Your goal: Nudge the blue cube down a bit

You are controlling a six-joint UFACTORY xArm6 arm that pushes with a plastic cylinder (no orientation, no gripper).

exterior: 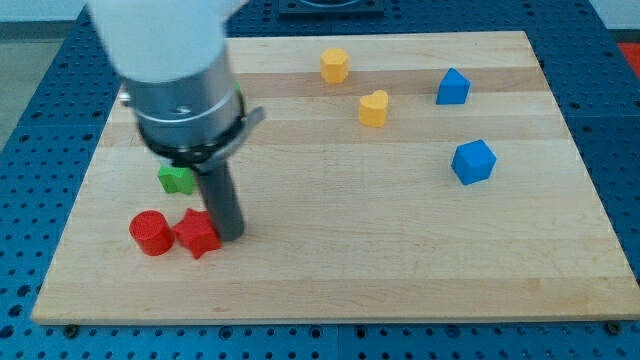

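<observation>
End effector: 1 straight dark rod, my tip (pixel 231 236), with no jaws to open or close, so it gripped nothing; it stood on the tabletop (pixel 330 280) at the view's lower left, just beside or touching the red star block (pixel 197 233).

Task item: 1 blue cube (pixel 473 161), at the view's right, well apart from the tip and untouched. Judged: to send it toward the view's bottom, the tip needed to come round to the cube's upper side.

Other blocks:
- 1 red cylinder (pixel 151 232), just left of the star.
- 2 green blocks (pixel 176 179), one mostly hidden by the arm; shape unclear.
- 1 yellow block (pixel 334 65), near the top.
- 1 yellow heart-like block (pixel 373 108).
- 1 blue pointed block (pixel 452 87), above the cube, a possible obstacle to that approach.
</observation>
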